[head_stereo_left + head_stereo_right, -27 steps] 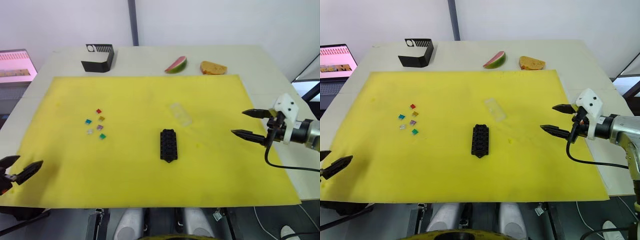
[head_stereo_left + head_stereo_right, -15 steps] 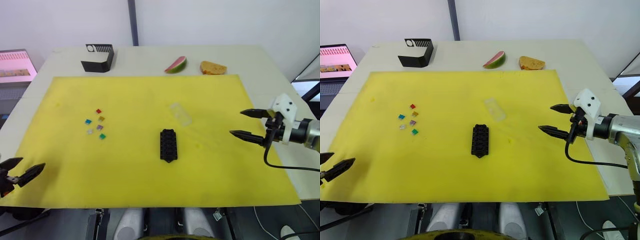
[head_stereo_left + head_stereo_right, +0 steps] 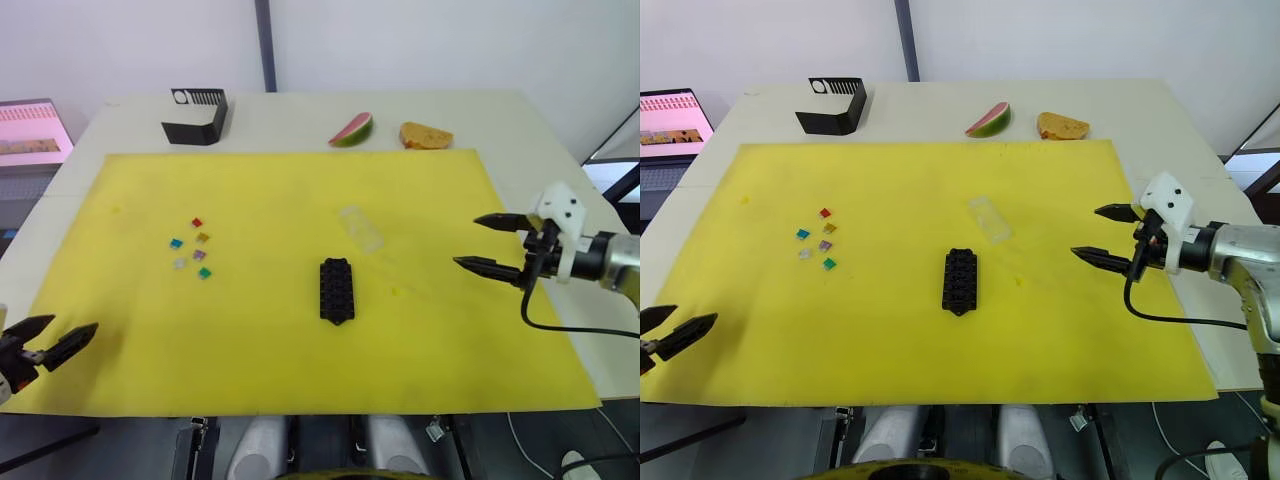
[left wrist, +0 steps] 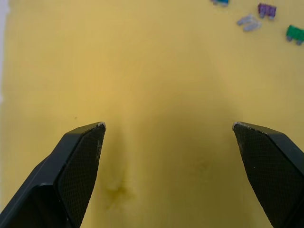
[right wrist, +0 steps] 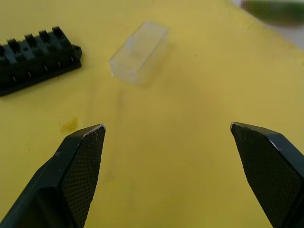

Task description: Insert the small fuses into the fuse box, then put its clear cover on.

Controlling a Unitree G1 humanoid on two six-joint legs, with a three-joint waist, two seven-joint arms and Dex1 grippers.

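A pale desk [image 3: 520,120] carries a large yellow mat [image 3: 300,340] that covers most of it. On the far bare strip lie a black angular holder [image 3: 197,116] at the left, a watermelon slice [image 3: 353,129] and a piece of bread [image 3: 425,135] more to the right. On the mat lie the small fuses [image 3: 192,247] at the left, the fuse box [image 3: 337,290] in the middle, and the clear cover [image 3: 361,228] just beyond it.

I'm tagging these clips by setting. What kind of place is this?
Probably a lab or robot test bench: a pale table bears a yellow mat with a small black slotted fuse box, toy-like watermelon slice and bread piece, and a laptop screen beside it.
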